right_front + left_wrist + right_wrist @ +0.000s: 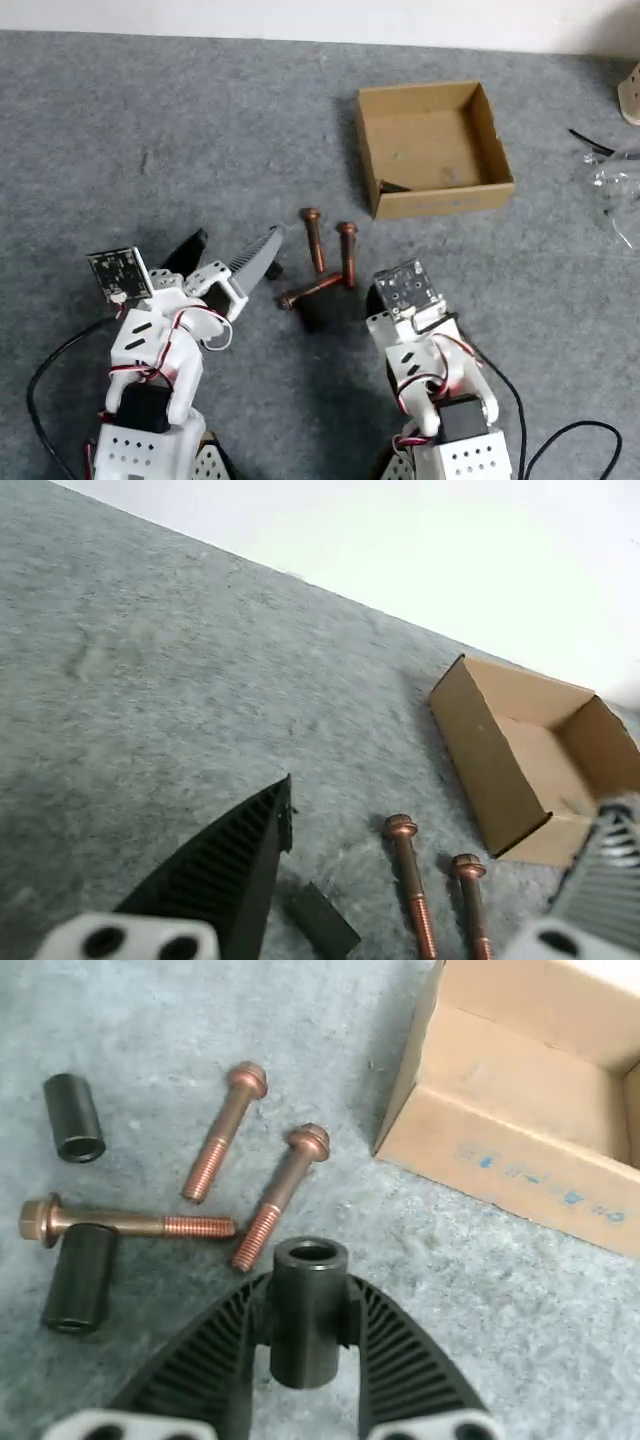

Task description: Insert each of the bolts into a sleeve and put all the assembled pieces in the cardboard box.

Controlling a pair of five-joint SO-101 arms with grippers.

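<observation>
— What's closest to the near edge?
— The right tool (308, 1285), clenched on the held sleeve (305, 1345), which is black and upright with its open end up.
— And the other arm?
— The left tool (240, 234) is released, jaws spread wide, raised over the grey tabletop (150, 120).
— Then the loose parts?
— They're mid-tabletop. First comes the near sleeve (78, 1277), on its side just beside the head of the crosswise bolt (125, 1223). Beyond it is the far sleeve (73, 1117), also on its side, near the left tool's finger.
— The rest of the bolts?
— The left bolt (314, 240) and the right bolt (347, 253) lie side by side, heads toward the far edge. All three are copper and bare.
— The cardboard box (445, 200)?
— Farthest off, open, toward the far edge and right of the middle, apart from the bolts.
</observation>
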